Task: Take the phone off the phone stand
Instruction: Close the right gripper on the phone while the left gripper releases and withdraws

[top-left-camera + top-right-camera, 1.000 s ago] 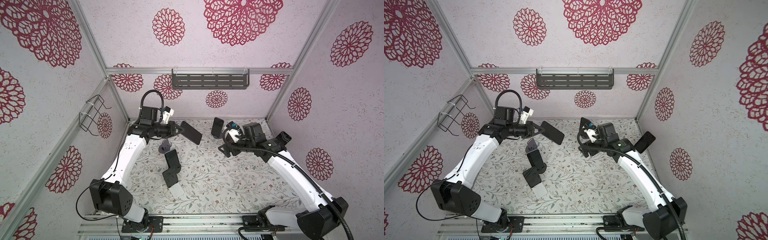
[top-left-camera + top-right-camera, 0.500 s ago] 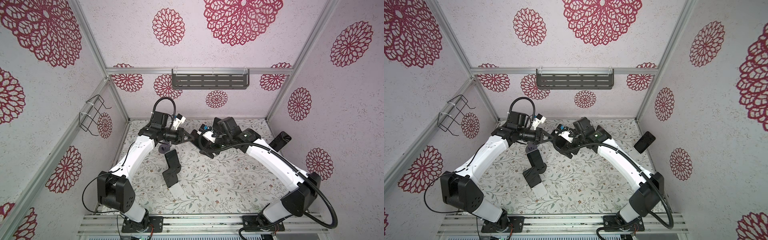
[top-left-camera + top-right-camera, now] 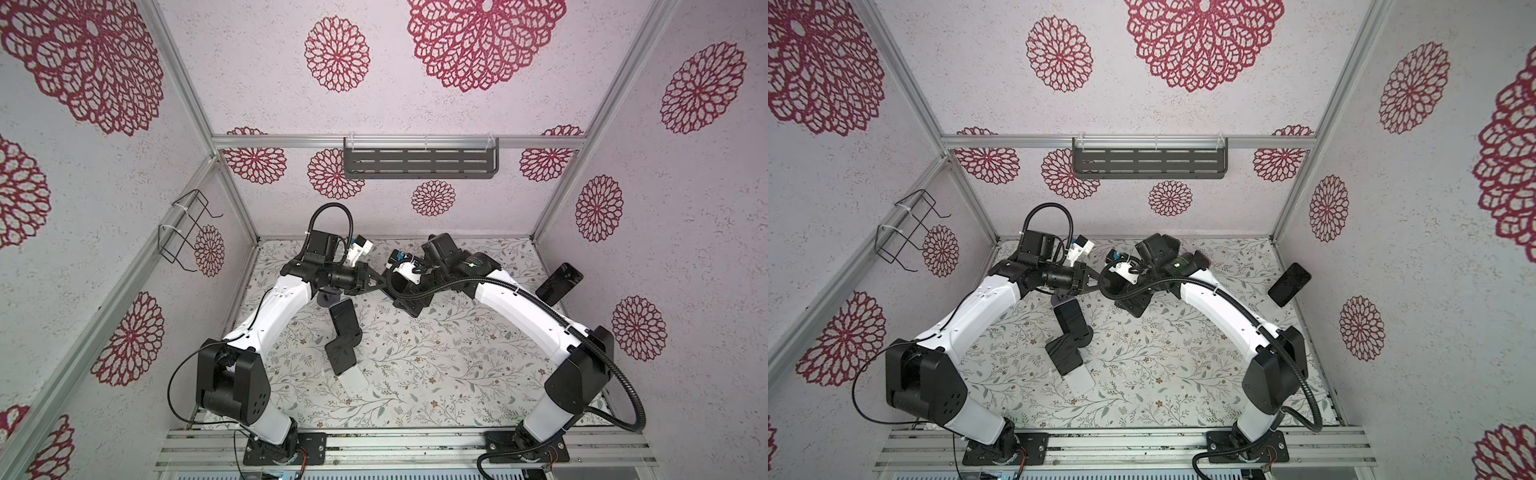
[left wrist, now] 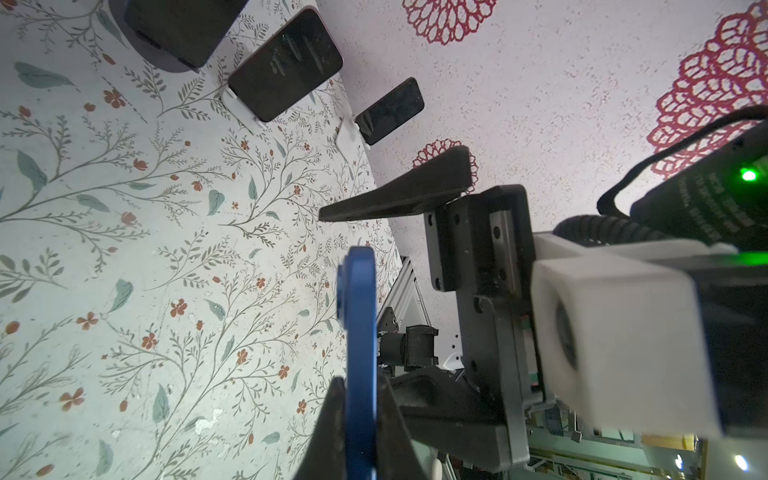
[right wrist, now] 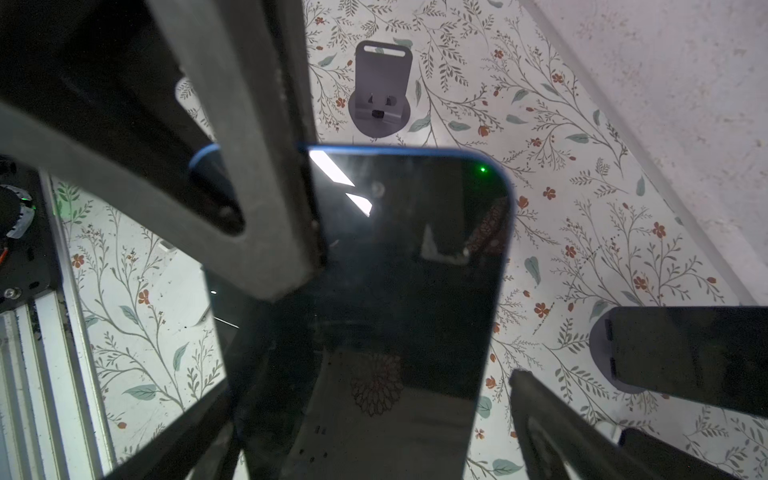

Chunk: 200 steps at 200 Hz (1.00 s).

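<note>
Both arms have swung in toward the middle since a second ago. Your left gripper now meets your right gripper tip to tip above the floral mat. The phone, which then stuck out free beyond the left fingertips, now reaches in between the right jaws.

Your left gripper is clamped on the phone. In the left wrist view you see its blue rim edge-on, pinched between the two fingers. In the right wrist view one left finger lies across a corner of the dark screen. Your right gripper stands wide, with one finger on each side of the phone. You cannot tell from these views whether either of them touches it.

The phone is off the grey stand, which sits bare on the mat just beyond the right gripper's tips and, in both top views, under the left wrist.

For room, a second phone and a third phone stand on their own stands close below the left gripper, on its base side. A fourth phone leans by the side wall, well apart behind the right arm. Bare mat lies on the base side of the right gripper, and the back wall is near beyond both grippers.
</note>
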Motion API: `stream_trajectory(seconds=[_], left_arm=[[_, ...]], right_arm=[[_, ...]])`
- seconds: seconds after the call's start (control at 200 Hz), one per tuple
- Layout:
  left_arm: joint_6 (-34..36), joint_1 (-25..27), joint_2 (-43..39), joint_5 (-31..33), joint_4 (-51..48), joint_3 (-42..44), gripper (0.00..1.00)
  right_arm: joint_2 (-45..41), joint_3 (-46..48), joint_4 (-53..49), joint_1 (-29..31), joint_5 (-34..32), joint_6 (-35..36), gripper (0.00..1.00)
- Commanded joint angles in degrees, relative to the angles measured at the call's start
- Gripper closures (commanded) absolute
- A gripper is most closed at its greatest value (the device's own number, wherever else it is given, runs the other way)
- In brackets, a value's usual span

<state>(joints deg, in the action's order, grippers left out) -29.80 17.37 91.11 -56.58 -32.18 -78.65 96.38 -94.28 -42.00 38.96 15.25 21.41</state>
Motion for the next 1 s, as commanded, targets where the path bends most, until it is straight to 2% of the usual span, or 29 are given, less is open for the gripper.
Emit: stream_trajectory(seconds=[0.0, 0.27, 0.44, 0.555, 0.645, 0.761, 0.846, 0.996], left_arm=[[-0.05, 0.12, -1.10, -2.75, 3.24, 0.25, 1.00], [0.12, -0.31, -1.02, -2.16, 3.61, 0.71, 1.00], [0.03, -0.40, -0.93, -1.96, 4.34, 1.11, 1.00], [0.04, -0.58, -1.25, -1.49, 4.98, 1.39, 0.88], [-0.08, -1.10, -1.83, -1.16, 6.29, 1.91, 0.62], [0.00, -2.52, -3.49, 0.08, 8.27, 2.83, 0.39], [0.95, -4.10, -4.66, 1.45, 8.89, 3.57, 0.31], [1.34, -6.71, -6.33, 3.75, 10.18, 4.26, 0.29]], right_arm=[[0.30, -2.05, -0.40, 0.15, 0.39, 0.36, 0.04], [0.47, -2.05, 2.48, 0.15, 1.10, -2.89, 0.23], [0.35, -1.63, 3.74, 0.15, 0.71, -4.64, 0.49], [-0.09, -0.83, 5.27, 0.15, 0.10, -6.11, 0.53], [-0.75, 0.03, 6.59, 0.11, -0.43, -7.75, 0.62], [-1.19, 1.15, 8.15, 0.06, -1.06, -10.57, 0.64], [-1.41, 2.57, 10.52, 0.00, -1.66, -12.25, 0.64], [0.14, 2.62, 11.94, -0.38, -3.12, -16.61, 0.69]])
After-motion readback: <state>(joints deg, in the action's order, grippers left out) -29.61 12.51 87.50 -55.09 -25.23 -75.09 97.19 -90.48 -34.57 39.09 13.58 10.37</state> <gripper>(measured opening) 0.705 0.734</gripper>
